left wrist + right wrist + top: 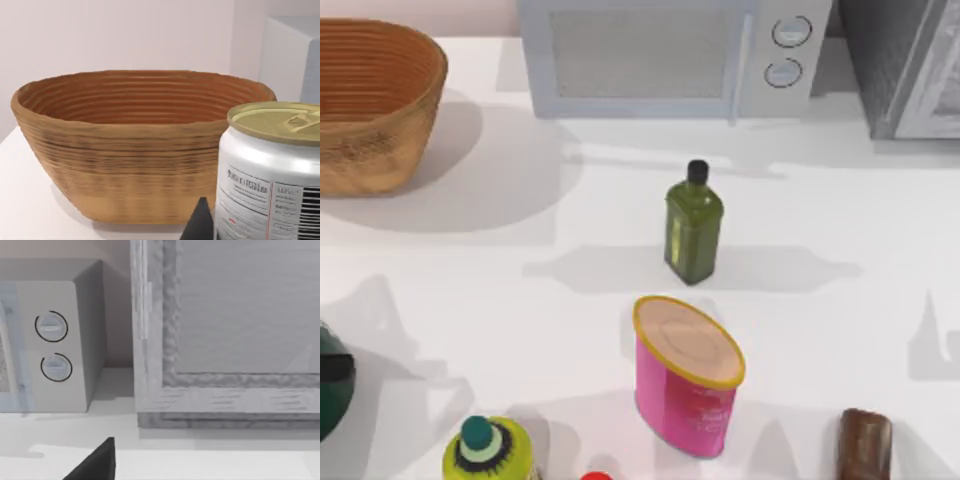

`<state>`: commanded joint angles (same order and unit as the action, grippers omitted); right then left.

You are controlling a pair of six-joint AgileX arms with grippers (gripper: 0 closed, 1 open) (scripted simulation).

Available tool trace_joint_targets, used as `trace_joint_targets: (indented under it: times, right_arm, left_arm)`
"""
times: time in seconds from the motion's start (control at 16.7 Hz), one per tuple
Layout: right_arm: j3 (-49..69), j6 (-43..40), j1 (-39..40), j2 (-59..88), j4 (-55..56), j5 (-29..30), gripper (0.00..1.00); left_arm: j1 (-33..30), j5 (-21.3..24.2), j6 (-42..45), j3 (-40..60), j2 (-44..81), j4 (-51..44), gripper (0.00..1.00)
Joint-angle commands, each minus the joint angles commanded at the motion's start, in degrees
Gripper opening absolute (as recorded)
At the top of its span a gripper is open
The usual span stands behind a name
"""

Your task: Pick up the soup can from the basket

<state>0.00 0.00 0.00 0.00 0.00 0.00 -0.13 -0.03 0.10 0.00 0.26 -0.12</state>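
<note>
left hand [210, 225]: I see one dark fingertip beside the soup can [272, 175], grip state unclear | soup can: upright, outside and in front of the basket [125, 165] | right hand [95, 462]: facing grey cabinet, opening unclear

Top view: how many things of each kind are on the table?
Baskets: 1, tan woven wicker basket
Bottles: 2, dark green black-capped bottle, yellow-green bottle with teal cap
Canisters: 1, tall pink canister with gold rim
Microwaves: 1, white box microwave
Total: 5, cut-off edge items uncounted.
</note>
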Motion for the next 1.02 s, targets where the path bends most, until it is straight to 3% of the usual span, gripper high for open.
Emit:
trace_joint_targets:
  times: [0.18, 0.42, 0.66, 1.02]
  right_arm:
    - [0.0, 0.0, 0.0, 0.0, 0.0, 0.0, 1.0]
    - [0.0, 0.0, 0.0, 0.0, 0.0, 0.0, 1.0]
    - [0.0, 0.0, 0.0, 0.0, 0.0, 0.0, 1.0]
    - [0.0, 0.0, 0.0, 0.0, 0.0, 0.0, 1.0]
  left_arm:
    - [-0.3, 1.1, 0.7, 1.3, 1.5, 0.9, 0.0]
    - [-2.5, 8.2, 4.6, 8.1, 11.0, 6.2, 0.0]
    - [-5.8, 20.5, 9.4, 18.2, 29.0, 15.4, 0.0]
    - [-9.7, 43.5, 14.2, 35.4, 67.0, 34.2, 0.0]
